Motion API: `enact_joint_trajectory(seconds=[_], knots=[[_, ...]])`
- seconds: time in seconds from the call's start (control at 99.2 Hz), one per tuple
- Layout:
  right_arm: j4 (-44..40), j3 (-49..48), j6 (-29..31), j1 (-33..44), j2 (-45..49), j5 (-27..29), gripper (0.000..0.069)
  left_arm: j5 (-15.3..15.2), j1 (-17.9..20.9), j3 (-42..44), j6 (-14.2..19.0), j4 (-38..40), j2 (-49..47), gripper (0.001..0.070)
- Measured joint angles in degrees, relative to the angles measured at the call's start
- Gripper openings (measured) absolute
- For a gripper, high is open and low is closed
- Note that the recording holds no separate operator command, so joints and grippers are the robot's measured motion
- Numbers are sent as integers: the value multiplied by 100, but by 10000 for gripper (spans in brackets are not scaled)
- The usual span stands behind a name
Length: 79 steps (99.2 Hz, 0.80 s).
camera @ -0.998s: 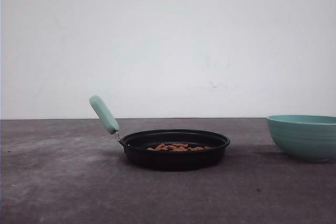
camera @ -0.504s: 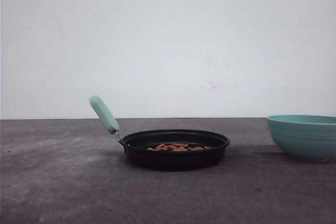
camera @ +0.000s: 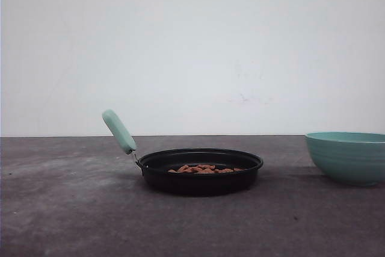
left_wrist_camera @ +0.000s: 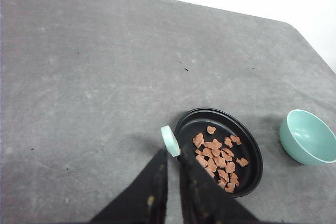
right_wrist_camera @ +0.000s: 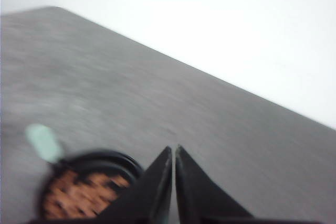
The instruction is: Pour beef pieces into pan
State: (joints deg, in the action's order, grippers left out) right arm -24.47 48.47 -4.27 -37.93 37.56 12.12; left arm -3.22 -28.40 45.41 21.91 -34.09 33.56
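Room: the grey table point(camera: 72, 209) lies bare to the left of and in front of the pan point(camera: 201, 173); the bowl point(camera: 349, 157) sits well apart near the right edge.
Pan: shallow, round, black, with its mint handle point(camera: 119, 131) tilted up and to the left.
Beef point(left_wrist_camera: 216, 156): small reddish-brown chunks scattered inside the pan.
Bowl: teal, ribbed, deeper than the pan.
Table: matte, mottled.
Left gripper point(left_wrist_camera: 172, 157): high over the pan, jaws nearly together, nothing between.
Right gripper point(right_wrist_camera: 174, 152): blurred, tips pressed together, nothing held.
Change: pan, beef and bowl have not shifted.
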Motion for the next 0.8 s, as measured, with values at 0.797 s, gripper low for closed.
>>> enact_joint_trajectory(seconds=[0.797], knots=[[1462,-4223,168,3569,-3742,-616,7,0,0,0,0,0,0,15]])
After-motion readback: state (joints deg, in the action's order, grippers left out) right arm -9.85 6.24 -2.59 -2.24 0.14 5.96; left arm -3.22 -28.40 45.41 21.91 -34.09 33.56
